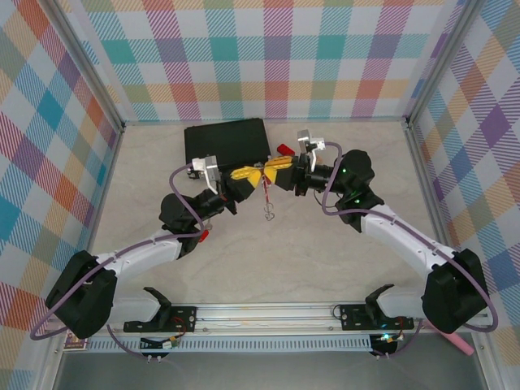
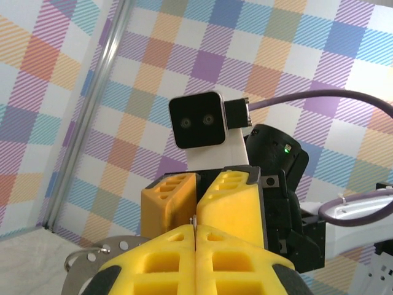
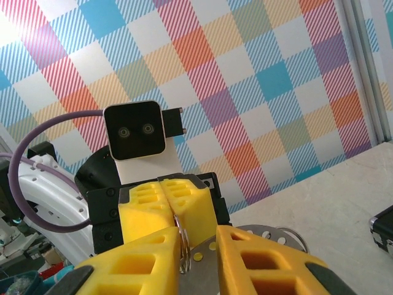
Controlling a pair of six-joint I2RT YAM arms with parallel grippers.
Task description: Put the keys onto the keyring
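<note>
1 overhead, 2 opposed wrist close-ups

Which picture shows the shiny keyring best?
The right wrist view: the keyring is close up, a silver wire loop sticking out from the shut yellow fingers opposite. The top view shows it tiny, dangling where the fingers meet. The left wrist view shows just a thin sliver.

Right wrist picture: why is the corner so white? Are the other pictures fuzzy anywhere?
Right wrist view: bright light washes out the top-left wall, though the keyring looks crisp. Left wrist view: even light, nothing badly blurred. Top external view: evenly lit, only soft shadows on the table.
</note>
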